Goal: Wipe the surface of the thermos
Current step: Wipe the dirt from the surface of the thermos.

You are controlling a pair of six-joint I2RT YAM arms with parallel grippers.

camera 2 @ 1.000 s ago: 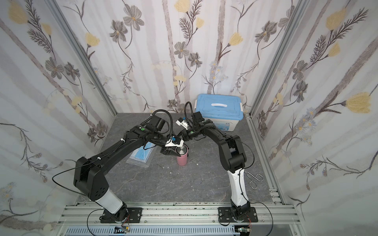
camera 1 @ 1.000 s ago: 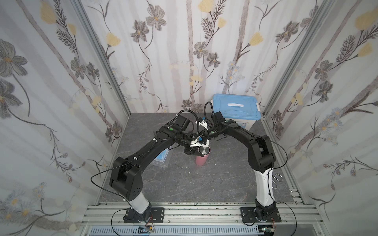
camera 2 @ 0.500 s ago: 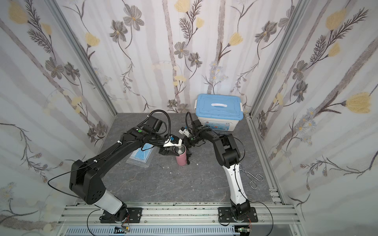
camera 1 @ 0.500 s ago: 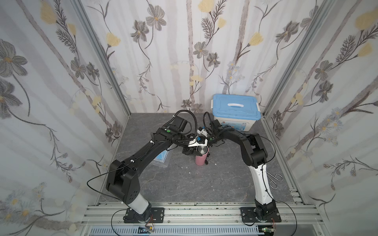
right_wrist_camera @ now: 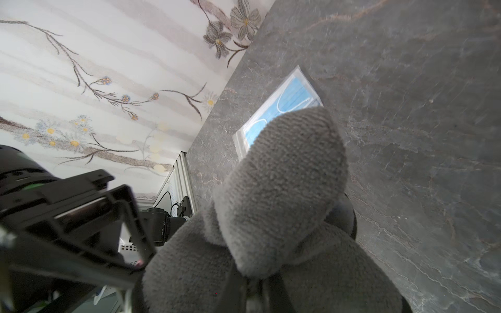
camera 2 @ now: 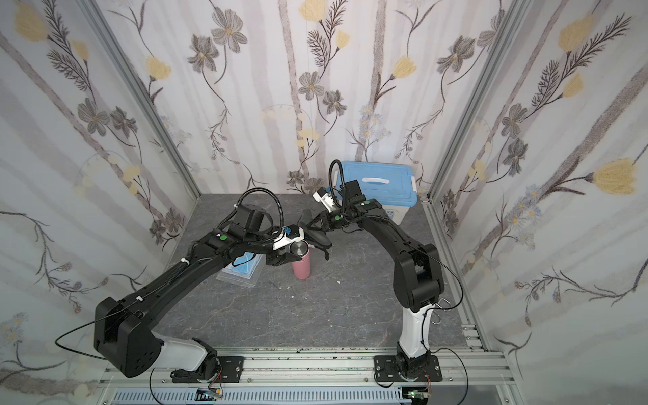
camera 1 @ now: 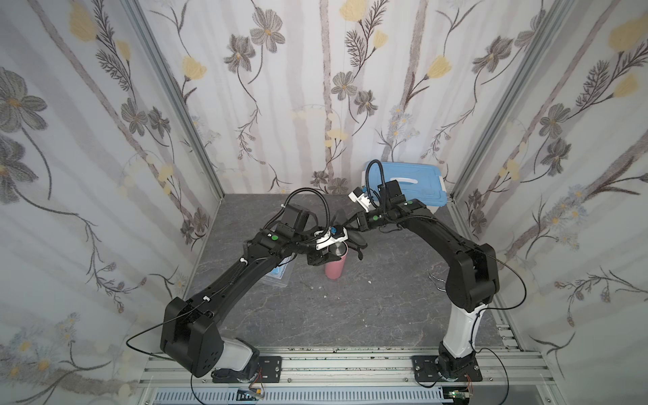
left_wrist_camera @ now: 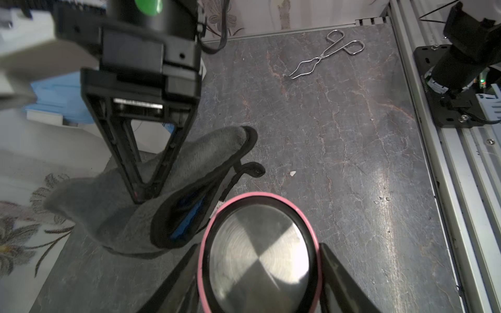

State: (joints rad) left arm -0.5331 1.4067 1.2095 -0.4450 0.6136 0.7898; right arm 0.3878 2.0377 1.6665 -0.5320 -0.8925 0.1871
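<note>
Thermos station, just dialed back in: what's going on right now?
The left end effector is clamped around the top of the pink thermos, which stands upright on the grey table. The right end effector is pinched shut on a grey cloth mitt held right beside the thermos's silver cap. Whether the mitt touches the pink body can't be told.

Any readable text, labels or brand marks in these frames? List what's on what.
None readable.
Storage box: a label on its front wall, too small to read.
Thermos: plain steel cap, no marking visible.
Cloth and mask packet: no print visible.
</note>
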